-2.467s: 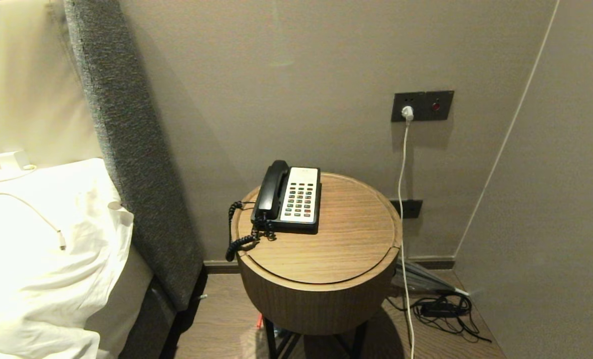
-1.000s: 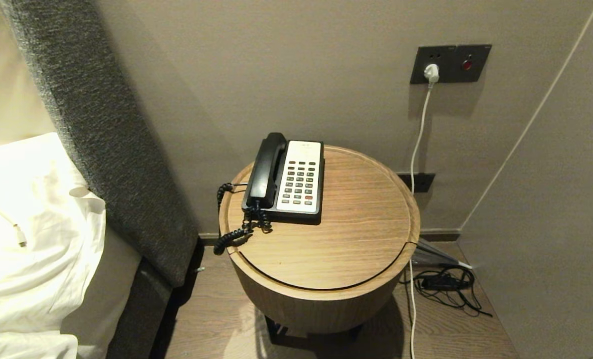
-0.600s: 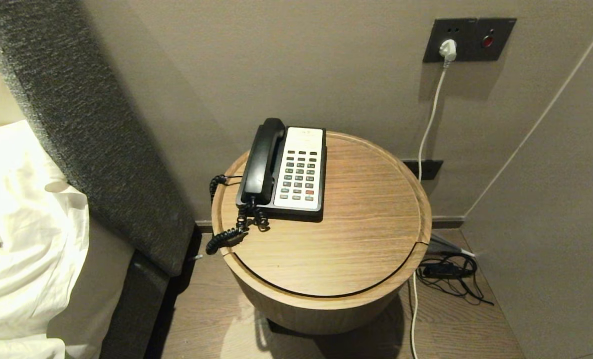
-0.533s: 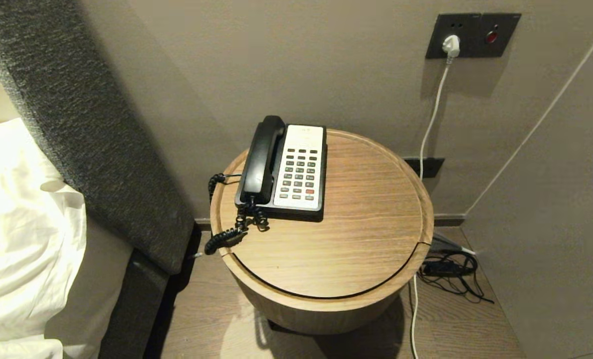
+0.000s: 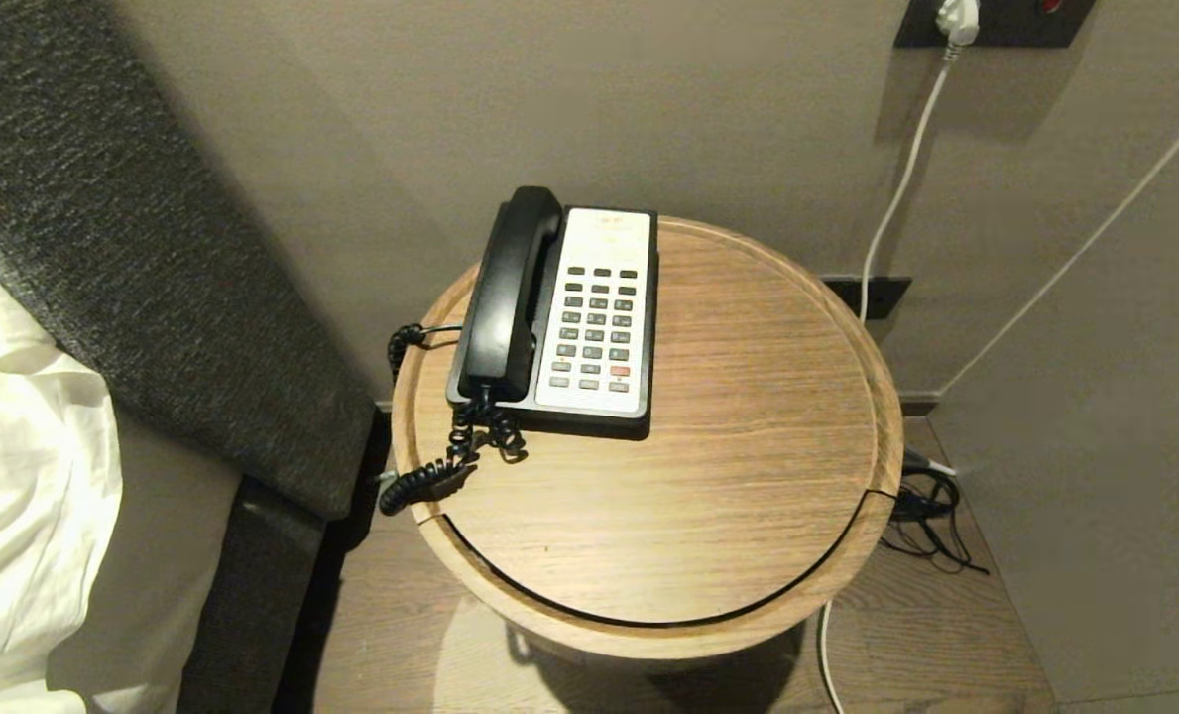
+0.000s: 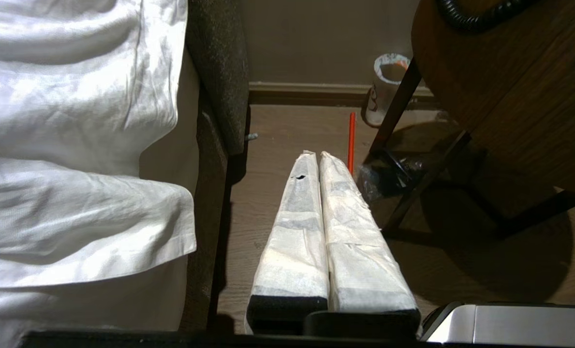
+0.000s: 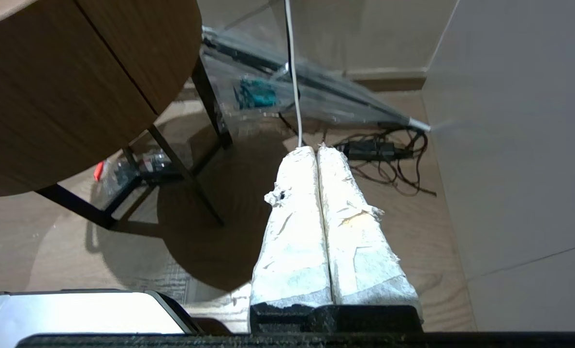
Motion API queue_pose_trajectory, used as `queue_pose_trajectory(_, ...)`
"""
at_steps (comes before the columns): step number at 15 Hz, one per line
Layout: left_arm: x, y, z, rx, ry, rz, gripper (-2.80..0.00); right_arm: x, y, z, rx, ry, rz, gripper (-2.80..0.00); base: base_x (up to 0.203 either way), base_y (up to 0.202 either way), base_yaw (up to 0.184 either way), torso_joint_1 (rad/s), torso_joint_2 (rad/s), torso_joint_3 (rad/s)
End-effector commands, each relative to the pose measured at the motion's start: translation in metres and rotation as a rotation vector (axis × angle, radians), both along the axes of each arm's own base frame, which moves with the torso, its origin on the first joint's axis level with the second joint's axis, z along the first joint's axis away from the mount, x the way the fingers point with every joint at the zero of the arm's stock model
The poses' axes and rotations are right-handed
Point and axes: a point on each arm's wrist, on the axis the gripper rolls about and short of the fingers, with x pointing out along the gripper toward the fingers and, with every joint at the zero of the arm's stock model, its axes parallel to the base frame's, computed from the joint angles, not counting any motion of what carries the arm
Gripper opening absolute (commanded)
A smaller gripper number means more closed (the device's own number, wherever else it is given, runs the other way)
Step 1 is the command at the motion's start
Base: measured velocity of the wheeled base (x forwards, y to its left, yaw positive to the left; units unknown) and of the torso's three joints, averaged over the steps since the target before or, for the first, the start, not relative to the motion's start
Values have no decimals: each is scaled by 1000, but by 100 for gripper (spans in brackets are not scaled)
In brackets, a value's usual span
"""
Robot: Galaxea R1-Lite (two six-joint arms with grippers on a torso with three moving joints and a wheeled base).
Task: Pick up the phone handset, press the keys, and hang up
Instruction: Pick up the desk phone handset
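Approach phase: camera now closer and steeper over the round wooden tabletop (image 5: 748,476).
Curved glossy black phone handset (image 5: 505,293) remains cradled beside grey keys (image 5: 596,327); left pincer (image 6: 315,155) and right pincer (image 7: 315,150) pressed together, low beside the tabletop.

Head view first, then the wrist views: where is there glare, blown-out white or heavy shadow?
Head view: white bedding is blown out, phone handset shows soft sheen. Left wrist view: deep shadow beneath the round table. Right wrist view: plastic-wrapped umbrella glints and looks smeared.
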Motion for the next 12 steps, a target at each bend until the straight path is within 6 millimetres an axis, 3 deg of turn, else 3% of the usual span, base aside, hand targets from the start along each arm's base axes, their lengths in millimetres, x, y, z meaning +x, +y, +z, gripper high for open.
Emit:
queue_pose_trajectory(1, 0, 0, 0, -1, 1, 0, -280, 0, 0, 0, 0, -1, 2, -280, 0, 0, 0, 1, 0, -198)
queue_pose_trajectory(7, 0, 0, 0, 0, 1, 0, -280, 0, 0, 0, 0, -1, 2, -280, 0, 0, 0, 0, 1, -196)
queue_pose_trajectory(12, 0, 0, 0, 12, 1, 0, -280, 0, 0, 0, 0, 0, 2, -280, 0, 0, 0, 1, 3, -46)
